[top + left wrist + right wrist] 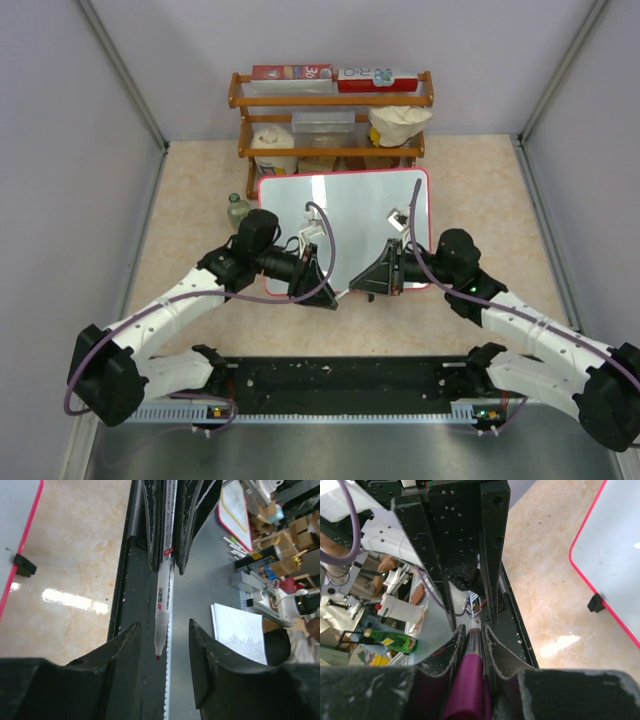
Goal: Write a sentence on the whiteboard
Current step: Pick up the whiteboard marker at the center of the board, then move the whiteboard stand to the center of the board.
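The whiteboard [345,210], white with a red-pink frame, lies in the middle of the table. I see no sentence on it. Its edge shows in the left wrist view [12,535] and the right wrist view [615,550]. My right gripper [364,280] is shut on a marker [470,675] with a magenta rear end. The marker [164,600] points its red tip between the fingers of my left gripper [163,625], which is open and not touching it. Both grippers meet nose to nose in front of the board's near edge; the left gripper [322,285] faces right.
A wooden shelf [330,100] with boxes and jars stands behind the board. A small green jar [237,208] sits left of the board. Nothing lies on the board. A black rail [340,380] runs along the near edge.
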You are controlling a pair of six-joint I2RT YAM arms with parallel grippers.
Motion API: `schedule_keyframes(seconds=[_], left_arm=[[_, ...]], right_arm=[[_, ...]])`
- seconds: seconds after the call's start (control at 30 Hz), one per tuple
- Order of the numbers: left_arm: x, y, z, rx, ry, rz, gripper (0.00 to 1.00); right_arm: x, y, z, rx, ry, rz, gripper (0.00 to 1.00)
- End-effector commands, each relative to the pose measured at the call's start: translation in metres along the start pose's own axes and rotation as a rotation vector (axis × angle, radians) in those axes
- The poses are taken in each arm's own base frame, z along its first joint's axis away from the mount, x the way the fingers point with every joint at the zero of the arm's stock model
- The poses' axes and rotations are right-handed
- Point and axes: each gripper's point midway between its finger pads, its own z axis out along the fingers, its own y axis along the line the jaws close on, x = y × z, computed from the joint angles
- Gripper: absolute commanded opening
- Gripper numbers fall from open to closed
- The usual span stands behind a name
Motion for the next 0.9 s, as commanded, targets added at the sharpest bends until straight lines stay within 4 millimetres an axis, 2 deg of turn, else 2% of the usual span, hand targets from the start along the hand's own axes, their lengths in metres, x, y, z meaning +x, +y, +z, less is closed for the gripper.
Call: schedule_keyframes(seconds=[0.0,0.03,0.07,0.1,0.13,0.2,0.23,0.3,0.33,0.43,0.47,0.53,0.57,0.7,0.73,0.8,0.87], left_arm=[[-0.016,0.010,-0.008,-0.137,-0.056,0.061,0.55],[-0.017,0.010,-0.012,-0.171,-0.072,0.069,0.67],[-0.019,0.014,-0.015,-0.211,-0.086,0.066,0.73],[-0.023,0.027,-0.020,-0.306,-0.117,0.056,0.80],[-0.028,0.028,-0.024,-0.336,-0.150,0.076,0.87],[-0.025,0.043,-0.031,-0.431,-0.195,0.033,0.93],[-0.031,0.055,-0.043,-0.544,-0.256,0.024,0.99],[-0.027,0.068,-0.052,-0.632,-0.325,-0.055,0.99],[-0.032,0.074,-0.065,-0.710,-0.393,-0.076,0.99],[-0.028,0.088,-0.084,-0.822,-0.495,-0.094,0.99],[-0.020,0.097,-0.088,-0.864,-0.498,-0.110,0.99],[-0.011,0.106,-0.094,-0.911,-0.510,-0.131,0.98],[-0.002,0.115,-0.099,-0.963,-0.510,-0.161,0.98],[0.036,0.137,-0.102,-1.055,-0.451,-0.291,0.90],[0.047,0.143,-0.098,-1.062,-0.432,-0.328,0.88],[0.057,0.147,-0.093,-1.060,-0.418,-0.355,0.82],[0.068,0.151,-0.082,-1.043,-0.401,-0.386,0.80]], right_arm=[[-0.008,-0.012,-0.003,0.111,-0.043,-0.059,0.00],[-0.007,-0.018,-0.005,0.143,-0.053,-0.054,0.00],[-0.010,-0.019,-0.008,0.170,-0.077,-0.062,0.00],[-0.015,-0.028,-0.011,0.225,-0.114,-0.071,0.00],[-0.012,-0.034,-0.015,0.257,-0.126,-0.065,0.00],[-0.022,-0.043,-0.025,0.340,-0.193,-0.081,0.00],[-0.019,-0.048,-0.029,0.369,-0.199,-0.080,0.00],[-0.026,-0.049,-0.037,0.406,-0.250,-0.114,0.00],[-0.025,-0.053,-0.041,0.431,-0.256,-0.111,0.00],[-0.032,-0.057,-0.053,0.492,-0.304,-0.134,0.00],[-0.029,-0.061,-0.056,0.518,-0.303,-0.123,0.00],[-0.036,-0.064,-0.063,0.560,-0.347,-0.104,0.00],[-0.030,-0.070,-0.066,0.586,-0.330,-0.088,0.00],[-0.030,-0.080,-0.077,0.658,-0.349,-0.077,0.00],[-0.031,-0.082,-0.079,0.670,-0.351,-0.078,0.00],[-0.031,-0.085,-0.081,0.682,-0.351,-0.081,0.00],[-0.029,-0.088,-0.081,0.691,-0.342,-0.083,0.00]])
